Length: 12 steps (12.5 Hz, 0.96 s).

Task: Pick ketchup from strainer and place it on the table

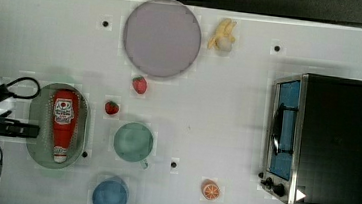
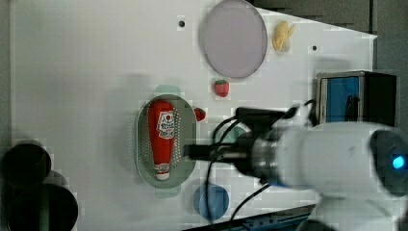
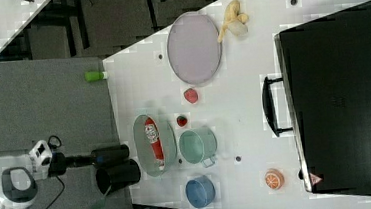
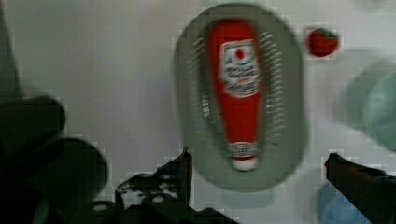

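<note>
The ketchup (image 1: pixel 64 121) is a red squeeze bottle with a white label, lying lengthwise in the pale green oval strainer (image 1: pixel 37 118) on the white table (image 1: pixel 218 115). It also shows in the left view (image 2: pixel 162 137), the right view (image 3: pixel 153 139) and the wrist view (image 4: pixel 238 88). My gripper (image 1: pixel 20 129) hovers over the strainer's rim on the top view's left. In the wrist view the gripper (image 4: pixel 257 156) is open wide, its fingers (image 4: pixel 184 163) either side of the bottle's white cap end, above it and holding nothing.
Two strawberries (image 1: pixel 139 84) (image 1: pixel 112 107), a green cup (image 1: pixel 133 141) and a blue cup (image 1: pixel 109 195) sit close to the strainer. Farther off are a grey-lilac plate (image 1: pixel 162 37), a banana (image 1: pixel 223 35), an orange half (image 1: pixel 210 190) and a toaster oven (image 1: pixel 326 141). Black cylinders (image 2: pixel 24 163) stand beside the table.
</note>
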Available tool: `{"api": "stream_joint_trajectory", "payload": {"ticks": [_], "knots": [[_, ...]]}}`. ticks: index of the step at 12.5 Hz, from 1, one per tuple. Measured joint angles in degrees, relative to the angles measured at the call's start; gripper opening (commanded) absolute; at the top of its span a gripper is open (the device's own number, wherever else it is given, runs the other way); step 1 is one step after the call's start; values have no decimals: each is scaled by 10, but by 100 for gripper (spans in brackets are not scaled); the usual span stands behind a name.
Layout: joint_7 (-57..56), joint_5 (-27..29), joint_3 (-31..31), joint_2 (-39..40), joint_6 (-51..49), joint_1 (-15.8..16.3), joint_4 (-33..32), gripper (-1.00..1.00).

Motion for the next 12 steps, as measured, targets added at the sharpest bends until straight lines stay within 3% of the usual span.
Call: {"api": "stream_joint_trajectory", "payload": {"ticks": [3,7,12], "knots": [[9,-20,9,18,116,20,-67,100],[63,-131,6,99,258,25,-131,100],[117,-246,-28,214,313,26,-131,100]]}}
